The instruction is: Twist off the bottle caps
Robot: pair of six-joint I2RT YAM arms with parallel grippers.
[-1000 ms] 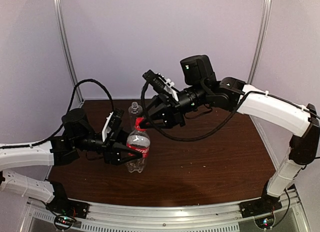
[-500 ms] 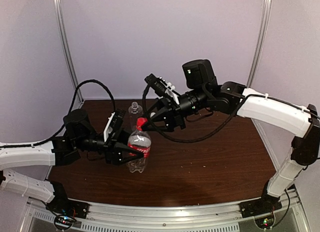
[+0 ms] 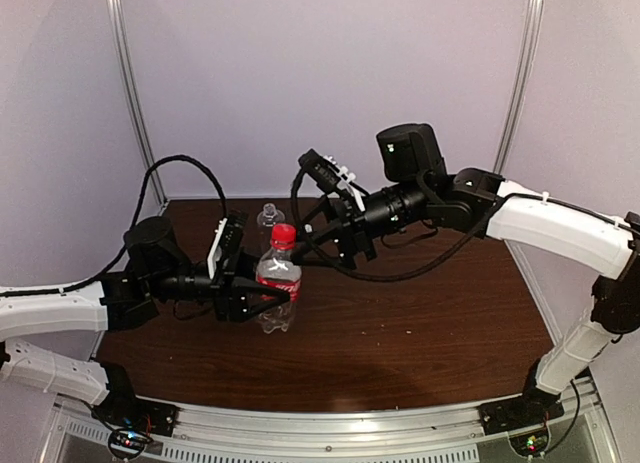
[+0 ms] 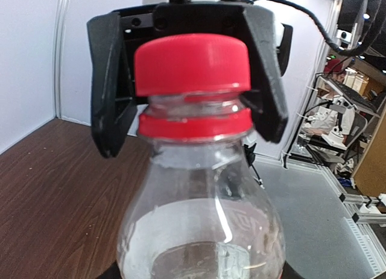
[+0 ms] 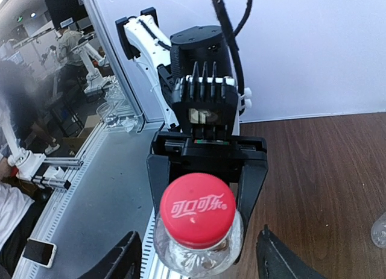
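left fingers (image 5: 252, 179) tight on the red-label bottle (image 3: 277, 283), right fingers (image 4: 108, 92) apart either side of its red cap (image 4: 192, 62)

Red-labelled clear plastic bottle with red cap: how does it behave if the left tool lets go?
Likely light and tippy: the clear plastic bottle with the red label looks nearly empty, tall over a narrow base. Its thin wall probably dents under the left tool. On its side, it should roll.
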